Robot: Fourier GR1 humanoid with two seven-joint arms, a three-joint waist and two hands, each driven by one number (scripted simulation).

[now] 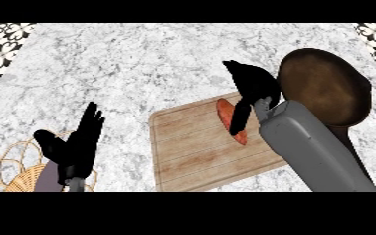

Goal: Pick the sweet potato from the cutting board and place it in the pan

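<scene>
A pale marbled bench (132,64) carried the whole scene, with a wooden cutting board (198,154) at its middle. The dark brown pan (323,84) stood just off the board's far right corner with nothing in it, its handle running back along the board's right side under the grey forearm. The robot's right hand (253,87) hung over the board's far right part, thumb and fingers spread apart. One black finger lay across the vegetable below, and nothing in the view showed a closed grasp. The left hand (77,147) rested open with its fingers up, well to the left of the board. A wicker basket (18,172) sat further left, at the lower edge. The orange sweet potato (223,112) lay on the board near its far right edge, on the side closest to the pan and partly hidden by that finger. By this evidence the task stood at its first step. The reach had arrived, while the grasp, the lift, the short carry to the right of the board and the release into the pan all remained to be done.
</scene>
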